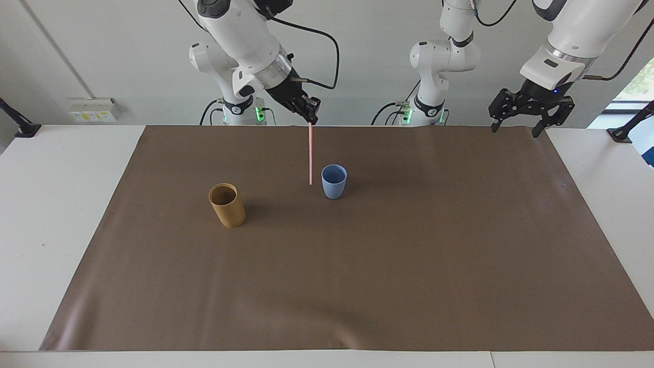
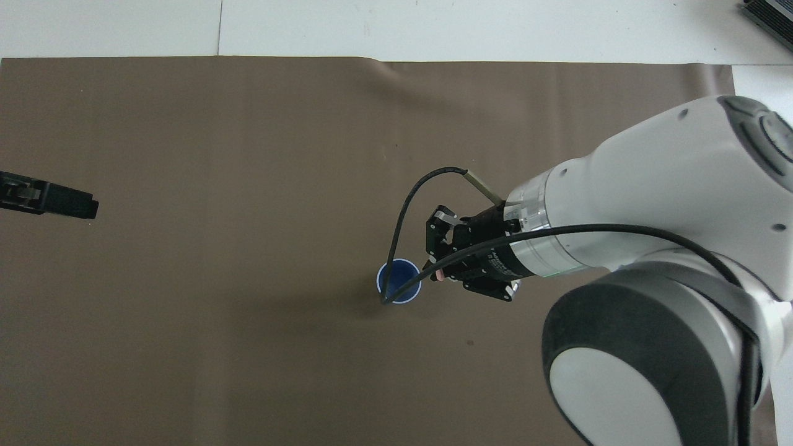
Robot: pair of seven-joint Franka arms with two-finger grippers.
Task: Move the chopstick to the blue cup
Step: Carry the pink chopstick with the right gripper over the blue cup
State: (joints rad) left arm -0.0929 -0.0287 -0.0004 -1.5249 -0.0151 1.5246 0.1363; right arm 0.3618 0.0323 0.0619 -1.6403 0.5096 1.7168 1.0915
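Chopstick [image 1: 310,156] hangs upright, clamped at its top in the right gripper [image 1: 309,116], clear of the tan cup [image 1: 227,205], tip beside the blue cup [image 1: 334,181]; lowering in remains; left gripper [image 1: 527,115] waits, spread apart

The pale-pink chopstick [image 1: 310,156] hangs near-vertical in the air — its lower tip just beside the upright, empty light-blue cup [image 1: 334,181], mid-mat.

A high camera faces both robots across the surface [image 1: 76,214]; a second looks steeply down from above their end. Both frame the brown mat [image 1: 357,281] around the blue cup [image 1: 334,181] [image 2: 399,282].
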